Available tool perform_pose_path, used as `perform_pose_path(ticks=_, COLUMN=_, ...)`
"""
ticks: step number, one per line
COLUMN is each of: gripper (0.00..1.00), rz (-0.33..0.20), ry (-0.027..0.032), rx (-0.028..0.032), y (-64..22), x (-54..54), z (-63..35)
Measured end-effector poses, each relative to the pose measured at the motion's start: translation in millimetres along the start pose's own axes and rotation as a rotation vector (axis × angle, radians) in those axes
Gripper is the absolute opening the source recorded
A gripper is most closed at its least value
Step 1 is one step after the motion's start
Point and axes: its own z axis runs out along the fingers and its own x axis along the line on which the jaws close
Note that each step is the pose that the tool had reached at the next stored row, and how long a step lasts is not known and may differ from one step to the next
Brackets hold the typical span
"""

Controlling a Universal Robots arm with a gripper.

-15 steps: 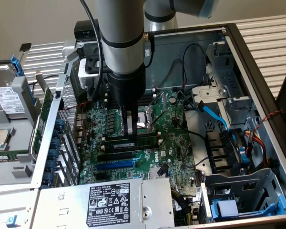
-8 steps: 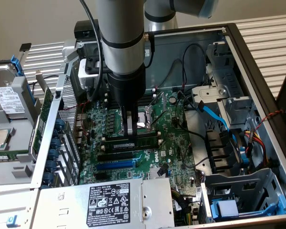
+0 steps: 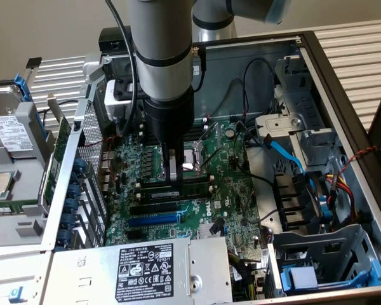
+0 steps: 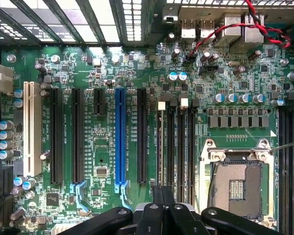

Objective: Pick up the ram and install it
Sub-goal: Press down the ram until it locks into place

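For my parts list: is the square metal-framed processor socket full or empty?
Empty: the square metal-framed processor socket shows its bare contact grid, with no processor or cooler over it.

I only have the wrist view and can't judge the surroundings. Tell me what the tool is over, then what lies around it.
Observer: The tool points straight down at a long dark-green circuit-board stick lying along the black memory slots.
Operator: Report the exterior view's right.
Observer: A light-blue flat cable crosses the grey case there.
Operator: Now below the board in that view.
Observer: A silver power-supply box with a black label sits there, apart from the arm.
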Motion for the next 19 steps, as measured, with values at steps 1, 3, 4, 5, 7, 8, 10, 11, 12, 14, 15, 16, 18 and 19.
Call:
perform_pose_path(ticks=1, gripper=0.11, rz=0.0, ry=-0.0002, rx=0.0, y=0.0, x=0.0, z=0.1)
perform_pose_path(ticks=3, gripper=0.11, rz=0.0, ry=-0.0006, rx=0.0001, y=0.0, x=0.1, z=0.4)
perform_pose_path(ticks=4, gripper=0.11, rz=0.0, ry=-0.0007, rx=0.0001, y=0.0, x=0.1, z=0.4)
perform_pose_path(ticks=5, gripper=0.11, rz=0.0, ry=-0.0008, rx=0.0001, y=-0.1, x=0.0, z=0.5)
perform_pose_path(ticks=7, gripper=0.11, rz=0.0, ry=-0.0007, rx=0.0002, y=0.0, x=0.1, z=0.4)
perform_pose_path(ticks=8, gripper=0.11, rz=0.0, ry=-0.0007, rx=0.0002, y=0.0, x=0.0, z=0.3)
perform_pose_path(ticks=10, gripper=0.11, rz=0.001, ry=-0.0027, rx=0.0014, y=-0.2, x=-0.3, z=-2.0)
perform_pose_path(ticks=11, gripper=0.11, rz=0.001, ry=-0.002, rx=0.0011, y=-0.2, x=-0.3, z=-4.9)
perform_pose_path(ticks=12, gripper=0.11, rz=0.002, ry=-0.0008, rx=0.0002, y=0.0, x=-0.3, z=-8.0)
perform_pose_path(ticks=14, gripper=0.11, rz=0.003, ry=-0.001, rx=0.0002, y=0.0, x=-0.6, z=-14.0)
perform_pose_path(ticks=15, gripper=0.11, rz=0.003, ry=-0.0008, rx=0.0002, y=0.0, x=-0.7, z=-16.7)
perform_pose_path(ticks=16, gripper=0.11, rz=0.003, ry=-0.0008, rx=0.0002, y=0.1, x=-0.8, z=-19.2)
perform_pose_path(ticks=18, gripper=0.11, rz=0.004, ry=-0.0007, rx=0.0001, y=0.1, x=-1.0, z=-23.6)
perform_pose_path(ticks=19, gripper=0.11, rz=0.004, ry=-0.001, rx=0.0003, y=0.1, x=-1.0, z=-24.2)
